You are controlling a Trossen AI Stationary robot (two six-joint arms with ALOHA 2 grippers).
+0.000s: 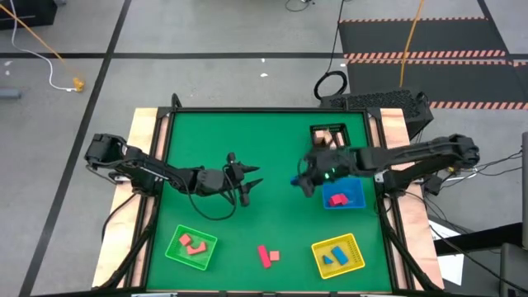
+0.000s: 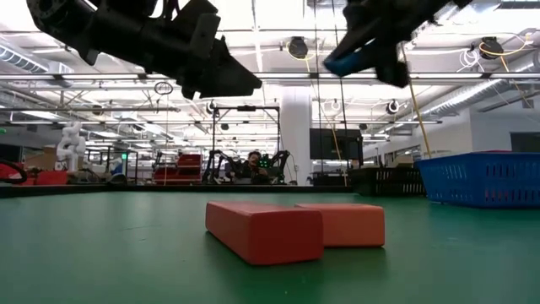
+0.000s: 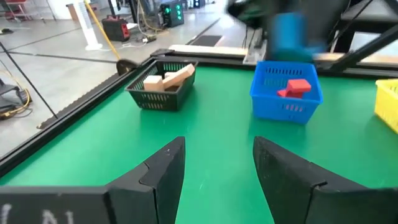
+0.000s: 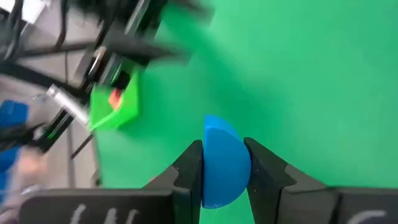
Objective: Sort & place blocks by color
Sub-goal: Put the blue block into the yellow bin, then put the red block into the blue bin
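Both arms showing as dark, jointed links w/ black cables looping alongside; left gripper (image 1: 247,183) ending in 2 matte black wedge fingers (image 3: 163,177), pale markings on its wrist; right gripper (image 1: 302,181) glowing w/ small green light

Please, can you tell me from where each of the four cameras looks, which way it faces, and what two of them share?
High view: above the table, facing straight down; shows both arms, the left gripper empty.
Low view: at table height, facing level across; red blocks near, both arms overhead.
Left wrist view: on the left arm, facing forward past its open fingers to the black basket and blue tray.
Right wrist view: on the right arm, facing down; the right gripper holds a blue block.
Shared: the blue tray shows in the high, low and left wrist views.
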